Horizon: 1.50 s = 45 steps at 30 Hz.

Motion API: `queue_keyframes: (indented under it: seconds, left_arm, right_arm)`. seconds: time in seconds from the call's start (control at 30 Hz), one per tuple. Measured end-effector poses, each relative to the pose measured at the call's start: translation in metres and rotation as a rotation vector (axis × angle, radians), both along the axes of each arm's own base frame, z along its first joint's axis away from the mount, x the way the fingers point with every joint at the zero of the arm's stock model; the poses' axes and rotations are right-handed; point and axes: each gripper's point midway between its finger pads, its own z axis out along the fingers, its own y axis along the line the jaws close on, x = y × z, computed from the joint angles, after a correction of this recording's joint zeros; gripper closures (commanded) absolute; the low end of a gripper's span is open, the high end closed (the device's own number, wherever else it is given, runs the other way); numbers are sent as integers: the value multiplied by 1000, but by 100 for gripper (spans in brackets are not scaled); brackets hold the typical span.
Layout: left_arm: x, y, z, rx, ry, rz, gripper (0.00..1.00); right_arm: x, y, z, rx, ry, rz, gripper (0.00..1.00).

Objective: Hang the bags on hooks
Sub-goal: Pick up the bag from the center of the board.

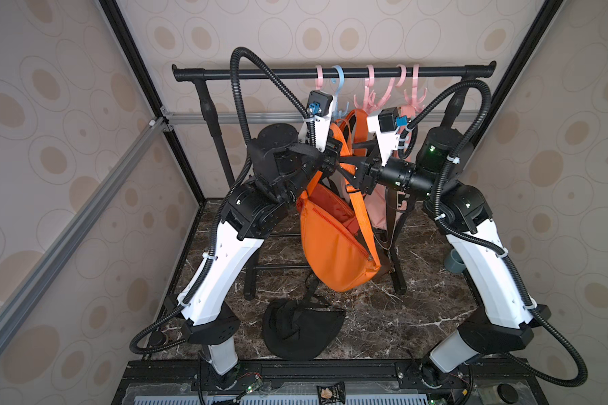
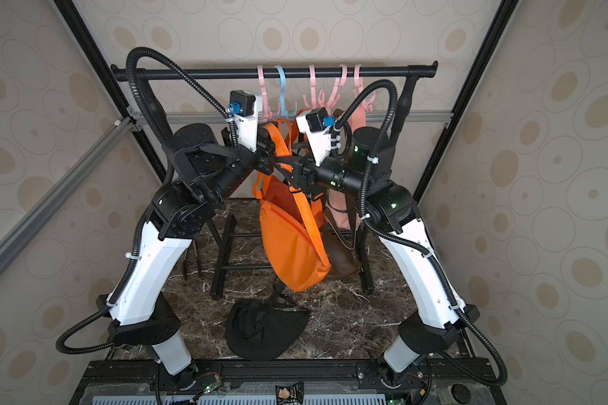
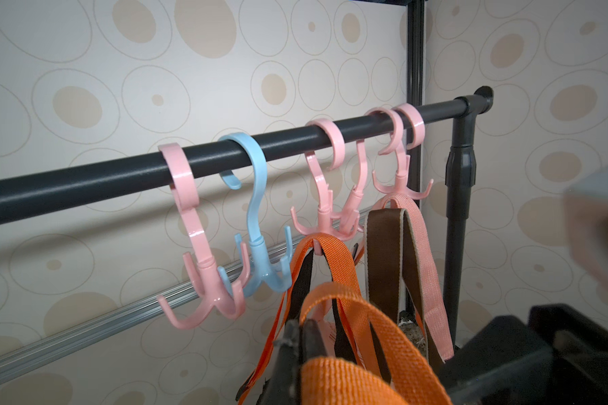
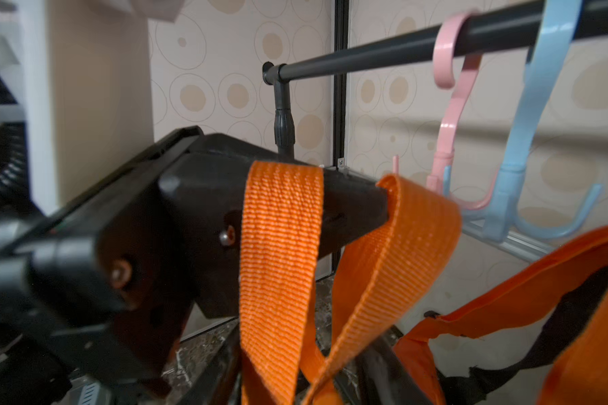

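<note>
I saw the orange fabric sling bag [image 1: 334, 242] hanging below the black rail [image 1: 330, 72], its orange webbing strap [image 3: 334, 259] looped on a pink plastic hook [image 3: 322, 196]. My left gripper [image 3: 297, 336] had its jaws clamped on that strap. The right gripper [image 1: 344, 164] stood about half open, though I couldn't tell whether its jaws were moving.

Circle-patterned beige wallpaper [image 1: 330, 35] — dark veined marble floor [image 1: 383, 322]
</note>
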Motion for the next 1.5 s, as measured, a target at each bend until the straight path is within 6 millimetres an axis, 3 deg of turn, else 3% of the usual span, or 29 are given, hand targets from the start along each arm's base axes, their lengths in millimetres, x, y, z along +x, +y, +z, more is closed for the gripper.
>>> queue_keyframes:
  seconds: [0.17,0.3,0.4,0.57,0.7,0.83,0.97,1.13,1.17,1.23,1.27,1.5]
  left_arm:
    - [0,-4,-1,9,-7,-1,100]
    - [1,-1,-9,48,-9,25,100]
    - [4,4,-39,120,7,62,89]
    - [7,9,-91,195,-7,110,77]
    - [14,-1,-98,194,-39,104,59]
    - [12,-15,-98,166,-76,36,53]
    - [5,-22,-105,144,-105,-19,59]
    - [-4,-30,-97,125,-155,-82,60]
    - [-5,-31,-95,120,-161,-91,68]
    - [-7,-31,-92,115,-180,-97,97]
    - [-8,-30,-92,116,-187,-95,100]
    - [3,-4,-76,123,-211,35,100]
  right_arm:
    - [2,0,-5,-5,21,12,100]
    - [2,-6,1,0,8,-9,100]
    - [-4,-13,13,4,-23,-18,100]
    - [-30,-26,59,54,-128,2,100]
    - [-51,-29,74,74,-172,61,100]
    - [-59,-28,74,69,-174,101,100]
    - [-63,-27,71,58,-164,134,100]
    - [-67,-27,71,63,-157,168,100]
    - [-67,-28,72,65,-158,171,100]
    - [-65,-29,73,68,-153,177,100]
    - [-65,-29,72,68,-150,179,100]
    - [-53,-40,79,94,-150,158,100]
